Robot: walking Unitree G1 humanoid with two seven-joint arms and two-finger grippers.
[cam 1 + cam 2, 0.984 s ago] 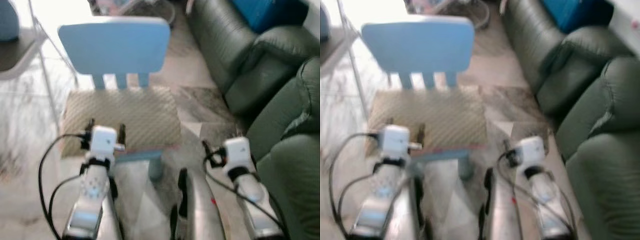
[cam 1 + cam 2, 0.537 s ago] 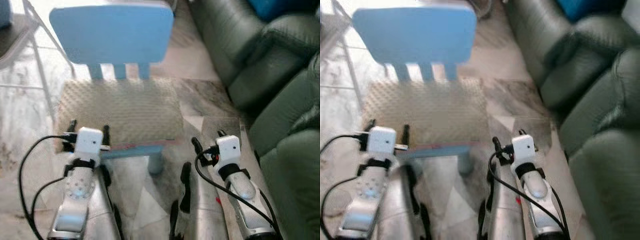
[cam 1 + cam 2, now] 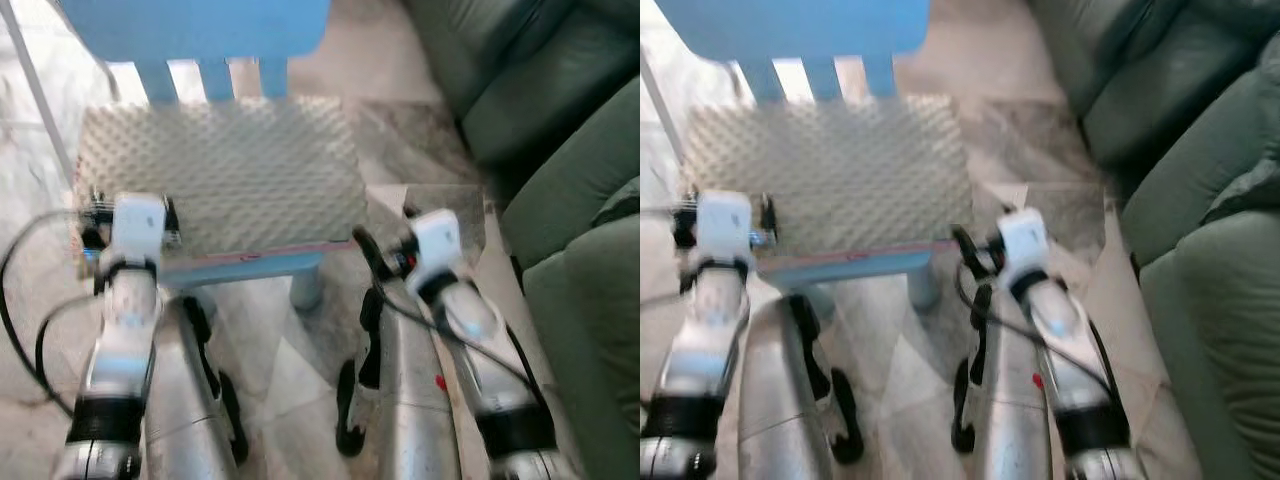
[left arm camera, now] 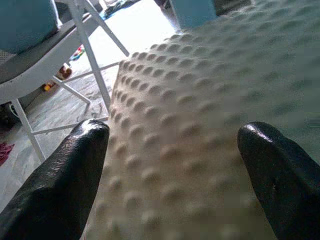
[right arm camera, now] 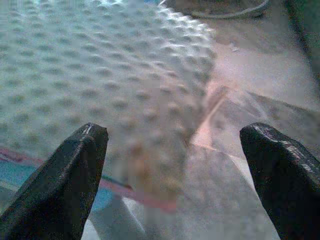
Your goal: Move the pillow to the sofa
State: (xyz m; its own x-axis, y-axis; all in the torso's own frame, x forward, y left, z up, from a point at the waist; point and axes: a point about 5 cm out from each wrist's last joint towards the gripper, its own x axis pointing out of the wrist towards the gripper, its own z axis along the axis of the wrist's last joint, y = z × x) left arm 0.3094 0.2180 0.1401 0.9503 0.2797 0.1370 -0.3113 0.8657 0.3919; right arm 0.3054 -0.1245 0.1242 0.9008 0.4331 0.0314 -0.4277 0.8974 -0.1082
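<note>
A cream pillow (image 3: 220, 170) with a bumpy surface lies flat on the seat of a small light-blue chair (image 3: 195, 25). My left gripper (image 3: 128, 210) is at the pillow's near left corner, open, with the pillow (image 4: 200, 130) filling the space ahead between its fingers (image 4: 65, 185). My right gripper (image 3: 385, 245) hangs open just off the pillow's near right corner, and the pillow's edge (image 5: 125, 85) lies ahead of its fingertips (image 5: 60, 185). The dark green sofa (image 3: 560, 110) stands to the right.
A white metal frame leg (image 3: 35, 90) stands left of the chair. The chair's front edge (image 3: 250, 268) and its leg (image 3: 305, 290) are right in front of me. Marbled tile floor (image 3: 420, 200) lies between chair and sofa.
The camera has tilted down and come closer, so the chair and pillow sit nearer. Both grippers have reached forward to the pillow's near corners.
</note>
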